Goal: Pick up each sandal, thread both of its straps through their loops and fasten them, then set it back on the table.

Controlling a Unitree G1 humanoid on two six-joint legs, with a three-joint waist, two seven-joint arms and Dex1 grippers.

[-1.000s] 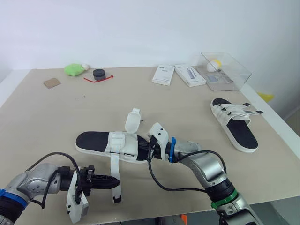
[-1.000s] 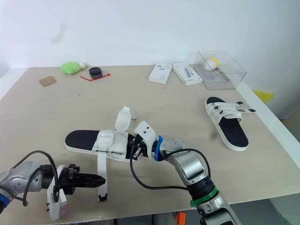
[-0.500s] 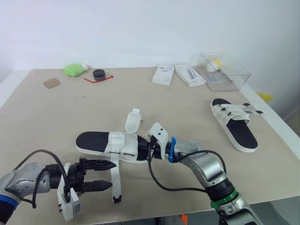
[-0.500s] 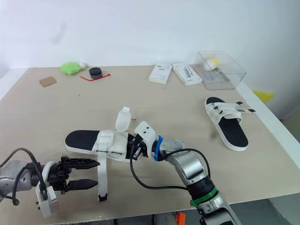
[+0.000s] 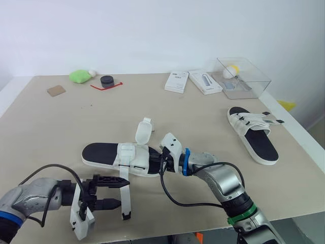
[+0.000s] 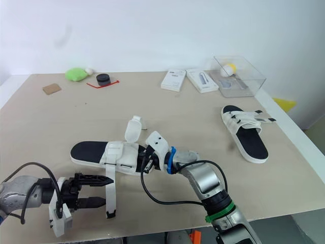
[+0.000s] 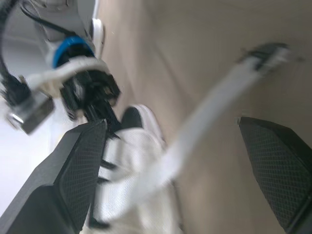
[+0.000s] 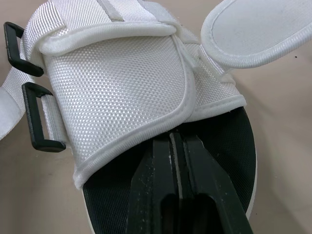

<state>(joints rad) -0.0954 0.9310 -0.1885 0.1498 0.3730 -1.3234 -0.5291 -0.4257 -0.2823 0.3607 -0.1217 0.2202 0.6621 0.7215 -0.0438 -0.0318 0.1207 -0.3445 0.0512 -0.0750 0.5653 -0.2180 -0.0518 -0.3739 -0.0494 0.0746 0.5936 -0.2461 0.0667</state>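
Neither strap of the near sandal (image 5: pixel 101 152), front-centre on the table (image 5: pixel 76 117), is fastened: right gripper (image 8: pixel 173 139) pinches its upper (image 8: pixel 126 83), left gripper (image 5: pixel 122 193) gapes around the trailing strap (image 5: pixel 125 208); far sandal (image 5: pixel 254 134) lies by the right edge.

My two black fingers (image 7: pixel 80 170) stand wide apart, and my jaws pinch nothing. A long white strap (image 7: pixel 204 116) lies on the tan table (image 7: pixel 219 204) between them. It looks blurry. One end has a dark tip (image 7: pixel 265 50). The other end joins the white sandal (image 7: pixel 131 195), just beside one finger. My other arm (image 7: pixel 68 73), with a blue ring (image 7: pixel 73 46) and a black wire (image 7: pixel 9 78), reaches the sandal.
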